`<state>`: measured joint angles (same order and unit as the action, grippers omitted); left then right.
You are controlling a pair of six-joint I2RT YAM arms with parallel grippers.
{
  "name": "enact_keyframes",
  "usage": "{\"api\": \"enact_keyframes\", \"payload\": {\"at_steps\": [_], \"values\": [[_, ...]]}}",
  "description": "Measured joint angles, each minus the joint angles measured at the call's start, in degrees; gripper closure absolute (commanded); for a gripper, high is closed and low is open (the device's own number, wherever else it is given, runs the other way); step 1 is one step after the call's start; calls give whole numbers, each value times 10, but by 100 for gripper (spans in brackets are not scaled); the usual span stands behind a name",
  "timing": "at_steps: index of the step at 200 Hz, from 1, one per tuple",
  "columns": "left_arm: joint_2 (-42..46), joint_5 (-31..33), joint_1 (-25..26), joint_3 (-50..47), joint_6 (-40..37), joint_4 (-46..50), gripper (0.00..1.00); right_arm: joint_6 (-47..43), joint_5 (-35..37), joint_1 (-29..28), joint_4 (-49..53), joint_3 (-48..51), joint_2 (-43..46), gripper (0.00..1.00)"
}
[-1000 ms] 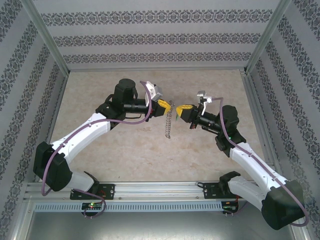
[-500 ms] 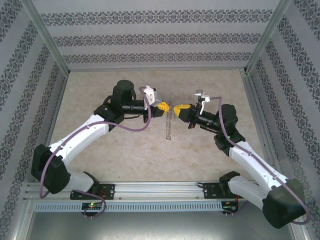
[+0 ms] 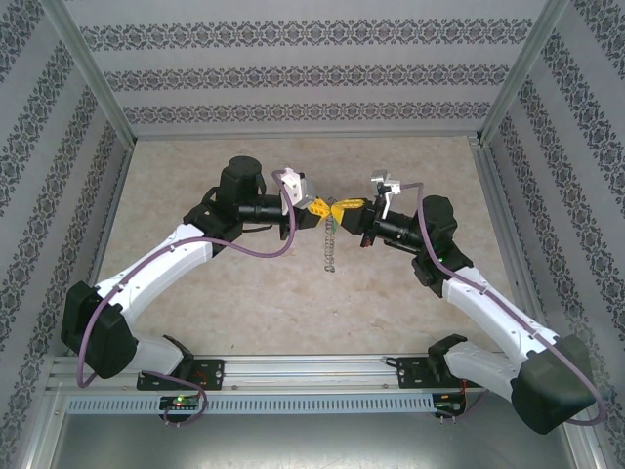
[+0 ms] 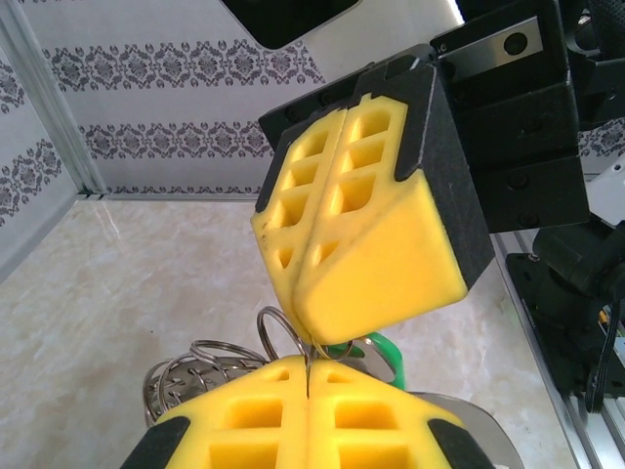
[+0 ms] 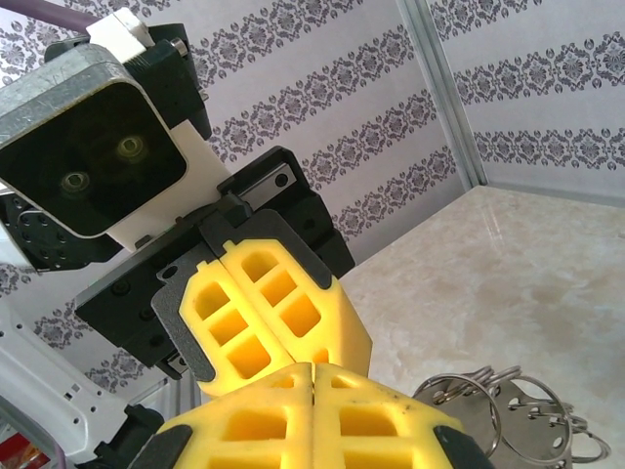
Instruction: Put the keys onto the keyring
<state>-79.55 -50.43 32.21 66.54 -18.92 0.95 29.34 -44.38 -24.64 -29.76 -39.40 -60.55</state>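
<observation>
The left arm (image 3: 166,259) and right arm (image 3: 488,313) share white links, black joints, purple cables (image 3: 256,251) and yellow grid-holed end effector pads (image 4: 371,244).

The table (image 3: 244,303) had a pale beige, marbled top. Behind it stood the back wall (image 3: 312,78), white with horizontal bands of a dark flower-like ornament. The left wall (image 3: 39,147) and the right wall (image 3: 586,147) carried the same paper. Two silvery metal posts, the left post (image 3: 88,76) and the right post (image 3: 523,76), rose from the far corners. Along the near edge ran a silvery rail (image 3: 312,369), and just below it a slotted strip (image 3: 312,403). A small green light (image 3: 179,401), perhaps a lamp on a small board, glowed near the strip's left part.
</observation>
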Motion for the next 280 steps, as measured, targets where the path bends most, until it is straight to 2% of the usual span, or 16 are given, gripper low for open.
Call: {"api": "enact_keyframes", "payload": {"at_steps": [107,176,227,280], "values": [[0,0,-1,1,-3,32,100,-110,19,-16,68,-19,-1,100],[0,-8,0,13,-6,62,100,-234,101,-53,122,-21,32,100],[0,-13,-1,14,-3,57,100,-253,122,-54,127,-10,45,100],[0,-14,1,14,-2,42,100,-230,97,-22,111,12,50,100]]}}
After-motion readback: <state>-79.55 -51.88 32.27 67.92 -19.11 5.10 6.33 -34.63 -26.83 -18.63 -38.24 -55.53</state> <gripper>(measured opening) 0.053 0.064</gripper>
